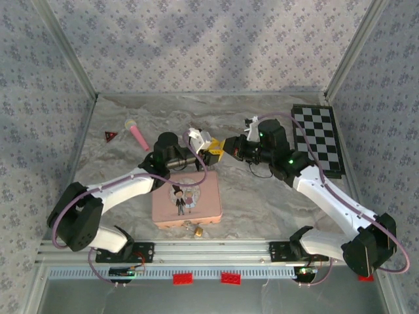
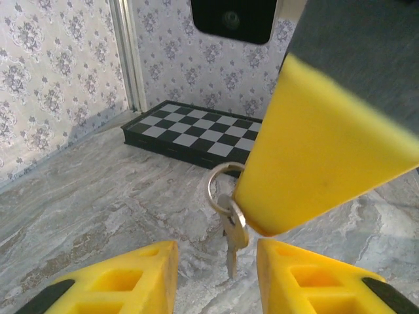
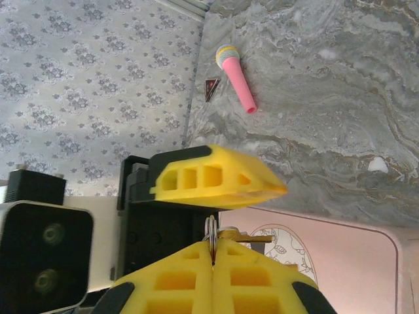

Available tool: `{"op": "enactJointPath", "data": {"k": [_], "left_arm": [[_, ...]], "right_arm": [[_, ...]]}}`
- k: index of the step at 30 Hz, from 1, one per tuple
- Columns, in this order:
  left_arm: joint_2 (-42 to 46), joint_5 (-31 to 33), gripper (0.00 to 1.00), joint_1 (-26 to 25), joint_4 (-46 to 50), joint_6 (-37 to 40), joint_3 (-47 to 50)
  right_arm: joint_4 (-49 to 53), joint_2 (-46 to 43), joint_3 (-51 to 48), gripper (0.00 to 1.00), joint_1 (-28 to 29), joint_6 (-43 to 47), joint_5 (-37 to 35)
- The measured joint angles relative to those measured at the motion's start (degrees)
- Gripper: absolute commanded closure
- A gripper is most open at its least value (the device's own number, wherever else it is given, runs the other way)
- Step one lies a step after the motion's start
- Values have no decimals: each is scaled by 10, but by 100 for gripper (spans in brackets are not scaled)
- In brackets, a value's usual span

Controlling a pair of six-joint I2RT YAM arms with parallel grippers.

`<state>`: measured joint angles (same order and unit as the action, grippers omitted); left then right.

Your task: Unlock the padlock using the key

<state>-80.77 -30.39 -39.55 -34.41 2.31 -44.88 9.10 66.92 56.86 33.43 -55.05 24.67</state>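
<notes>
The small silver key (image 2: pixel 233 237) hangs blade-down from its ring (image 2: pixel 218 185) above the marble table. My right gripper (image 3: pixel 213 247) is shut on that ring, and its yellow fingers (image 2: pixel 327 150) come down from the upper right in the left wrist view. My left gripper (image 2: pixel 216 265) is open, one finger on each side of the key blade with a gap on both sides. Both grippers meet over the middle of the table, left (image 1: pixel 209 157) and right (image 1: pixel 226 147). The tiny brass padlock (image 1: pixel 196 230) lies at the front edge of the pink tin (image 1: pixel 186 199).
A black-and-white chessboard (image 1: pixel 317 137) lies at the back right. A pink toy microphone (image 1: pixel 137 134) and a small red triangle (image 1: pixel 110 136) lie at the back left. Patterned walls close in three sides. The arm bases sit on the front rail.
</notes>
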Motion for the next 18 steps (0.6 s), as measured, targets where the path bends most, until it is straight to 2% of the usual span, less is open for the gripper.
{"op": "enactJointPath", "data": {"k": [3,5,18], "left_arm": [[6,0,69,0,0,-1,0],[6,-1,76,0,0,-2,0],[8,-13,81,0,19,2,0]], "right_arm": [[-3,0,-5,100,0,-6,-2],[-6,0,-5,100,0,-9,-4],[-14,0,-9,100,0,-17,-9]]}}
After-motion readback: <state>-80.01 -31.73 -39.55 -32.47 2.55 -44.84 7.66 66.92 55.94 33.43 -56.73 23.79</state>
